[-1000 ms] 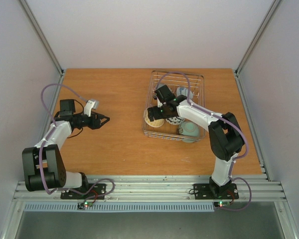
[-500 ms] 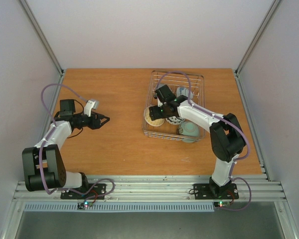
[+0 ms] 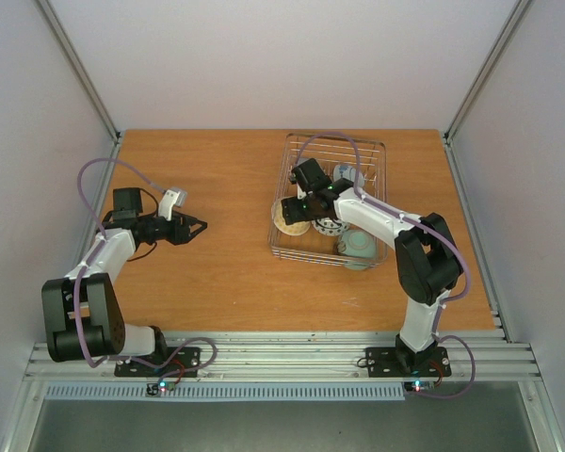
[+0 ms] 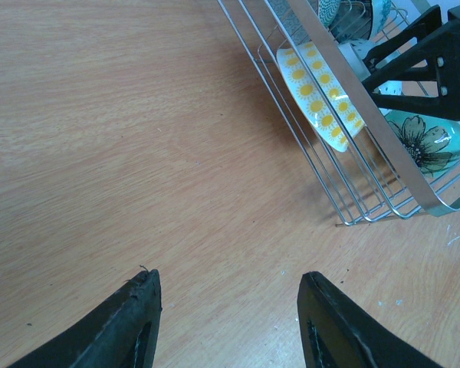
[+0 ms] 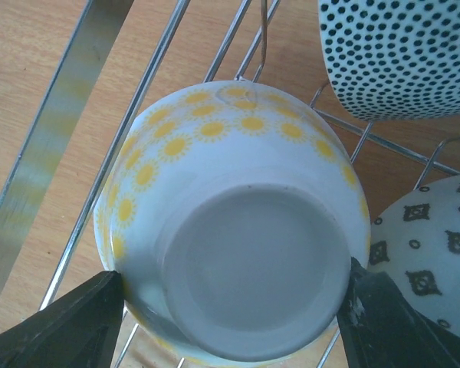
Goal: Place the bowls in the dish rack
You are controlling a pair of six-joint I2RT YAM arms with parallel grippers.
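Yellow-flowered bowl (image 5: 230, 222) in the dish rack (image 5: 54, 138) sits between open right jaws.

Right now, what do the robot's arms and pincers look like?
The left arm and right arm have chunky black joints and white links. A thin purple cable loops along each. The left pincer and right pincer have two black, tapered fingers.
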